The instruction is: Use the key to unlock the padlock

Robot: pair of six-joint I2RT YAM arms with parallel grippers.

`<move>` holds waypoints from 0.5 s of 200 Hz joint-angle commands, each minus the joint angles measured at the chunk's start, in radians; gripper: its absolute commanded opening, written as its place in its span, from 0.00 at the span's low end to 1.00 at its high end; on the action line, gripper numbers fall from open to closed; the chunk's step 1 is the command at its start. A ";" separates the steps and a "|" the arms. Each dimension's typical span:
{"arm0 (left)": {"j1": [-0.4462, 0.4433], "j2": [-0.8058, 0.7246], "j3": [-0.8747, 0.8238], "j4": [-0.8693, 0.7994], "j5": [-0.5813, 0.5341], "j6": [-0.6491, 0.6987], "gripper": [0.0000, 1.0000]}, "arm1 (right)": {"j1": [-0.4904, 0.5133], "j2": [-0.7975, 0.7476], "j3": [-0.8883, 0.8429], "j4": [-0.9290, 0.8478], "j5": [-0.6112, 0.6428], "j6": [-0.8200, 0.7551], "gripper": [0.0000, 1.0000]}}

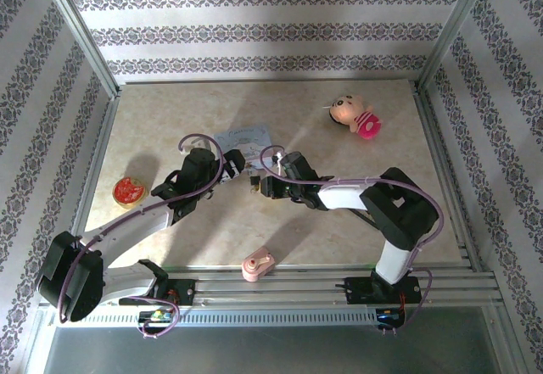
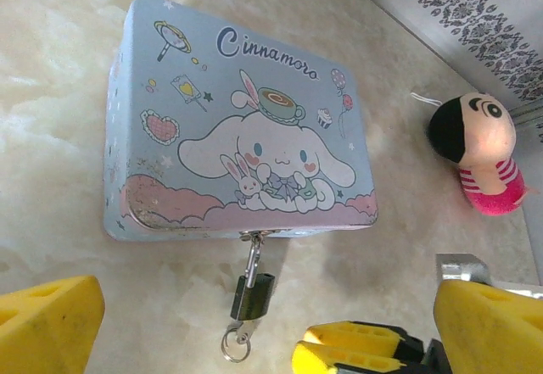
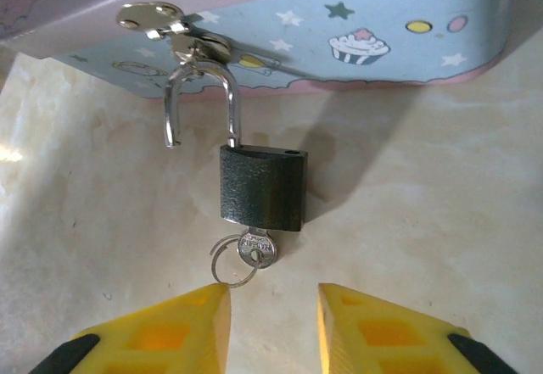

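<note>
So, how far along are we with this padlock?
Done: one shackle leg stands clear of the padlock body, so it looks unlocked. In hand: the right gripper is open just below the key, which sits in the keyhole, gripping nothing. Left: maybe unhooking the padlock from the tin's hasp.

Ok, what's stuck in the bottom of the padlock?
The key, with its head sticking out below; its blade is hidden inside the padlock body.
</note>
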 commanded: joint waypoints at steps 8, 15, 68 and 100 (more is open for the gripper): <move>0.025 -0.020 0.012 -0.038 -0.038 0.081 0.99 | 0.019 -0.046 0.054 -0.082 0.038 -0.007 0.38; 0.030 -0.015 0.024 -0.056 -0.044 0.095 0.99 | 0.026 -0.050 0.067 -0.114 0.058 -0.010 0.39; 0.131 0.058 0.119 -0.164 -0.018 0.151 0.99 | 0.084 -0.047 0.182 -0.344 0.225 -0.015 0.42; 0.194 0.120 0.156 -0.181 0.010 0.166 0.99 | 0.098 -0.029 0.225 -0.398 0.256 -0.015 0.43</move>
